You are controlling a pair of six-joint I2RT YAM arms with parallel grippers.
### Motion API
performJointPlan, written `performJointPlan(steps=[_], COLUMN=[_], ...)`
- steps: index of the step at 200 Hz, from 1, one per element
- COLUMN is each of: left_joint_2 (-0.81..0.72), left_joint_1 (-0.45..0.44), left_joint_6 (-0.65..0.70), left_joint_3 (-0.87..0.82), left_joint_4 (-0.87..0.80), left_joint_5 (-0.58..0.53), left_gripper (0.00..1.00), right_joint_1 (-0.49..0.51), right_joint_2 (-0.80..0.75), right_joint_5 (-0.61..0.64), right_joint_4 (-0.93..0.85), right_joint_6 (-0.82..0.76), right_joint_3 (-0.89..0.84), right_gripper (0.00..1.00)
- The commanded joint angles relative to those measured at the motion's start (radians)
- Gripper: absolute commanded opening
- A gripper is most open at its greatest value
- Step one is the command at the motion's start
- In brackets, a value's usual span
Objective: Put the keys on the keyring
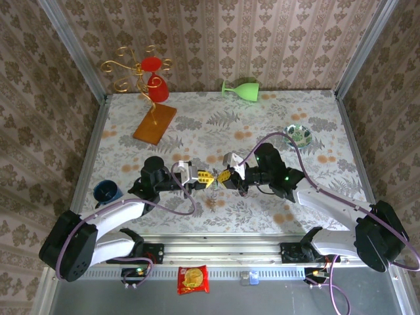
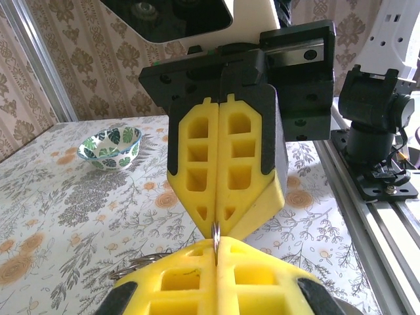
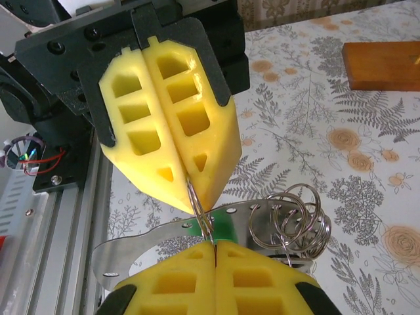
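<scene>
Both grippers meet tip to tip above the middle of the table. My left gripper and my right gripper are each shut on the same thin wire loop, the keyring, seen edge-on between the yellow fingers. Behind it in the right wrist view lie a flat silver strip with holes, a bright green patch that may be the green key's head, and a cluster of split rings. I cannot pick out the dark-headed key.
A patterned bowl sits at the right back. A green cup lies at the far edge, and a wire stand on a wooden base holds a red cup. A blue cup is at the left edge and a snack packet on the near rail.
</scene>
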Motion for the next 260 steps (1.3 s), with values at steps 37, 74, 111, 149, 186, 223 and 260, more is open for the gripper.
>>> performJointPlan(steps=[37,74,111,149,186,223,260], left_joint_2=[0.013,0.018,0.024,0.034,0.036,0.025,-0.030], left_joint_1=[0.009,0.009,0.009,0.007,0.007,0.010,0.012], left_joint_6=[-0.045,-0.046,-0.060,-0.086,-0.095,-0.090,0.026], left_joint_3=[0.008,0.003,-0.001,-0.008,-0.012,-0.020,0.004], left_joint_4=[0.097,0.100,0.125,0.168,0.181,0.171,-0.023], left_joint_5=[0.043,0.040,0.041,0.038,0.036,-0.010,-0.054], left_gripper=[0.00,0.00,0.00,0.00,0.00,0.04,0.24], right_joint_1=[-0.006,-0.007,-0.009,-0.007,-0.007,-0.007,0.006], right_joint_2=[0.085,0.026,0.004,0.035,0.058,0.058,0.046], right_joint_5=[-0.072,-0.042,-0.055,-0.076,-0.085,-0.066,-0.009], right_joint_4=[-0.053,0.024,0.048,0.085,0.112,0.037,-0.210], right_joint_6=[-0.006,0.004,0.010,0.031,0.045,0.018,-0.116], right_joint_3=[0.081,0.031,0.011,0.021,0.033,0.065,0.157], right_gripper=[0.01,0.22,0.28,0.26,0.12,0.00,0.00])
